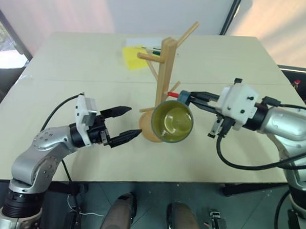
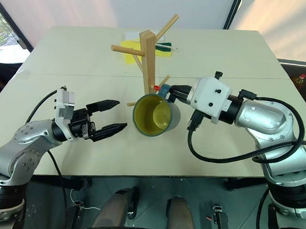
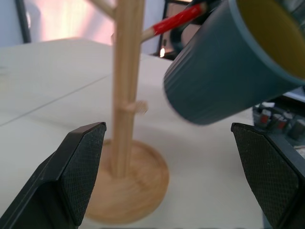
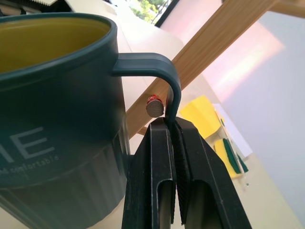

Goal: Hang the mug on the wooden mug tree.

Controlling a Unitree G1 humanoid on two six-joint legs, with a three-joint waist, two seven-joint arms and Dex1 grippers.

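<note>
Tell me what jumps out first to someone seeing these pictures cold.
The mug, teal outside and yellow-green inside, hangs in mid-air with its mouth toward the camera, pinched by its handle in the right gripper. Right at that handle is the red-tipped peg of the mug tree, which stands mid-table just behind the mug. The left gripper is open beside the mug, holding nothing.

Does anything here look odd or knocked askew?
Nothing spilled or broken. The mug hangs in the air, tipped on its side, pinched by its handle in the right claw beside the mug tree.
</note>
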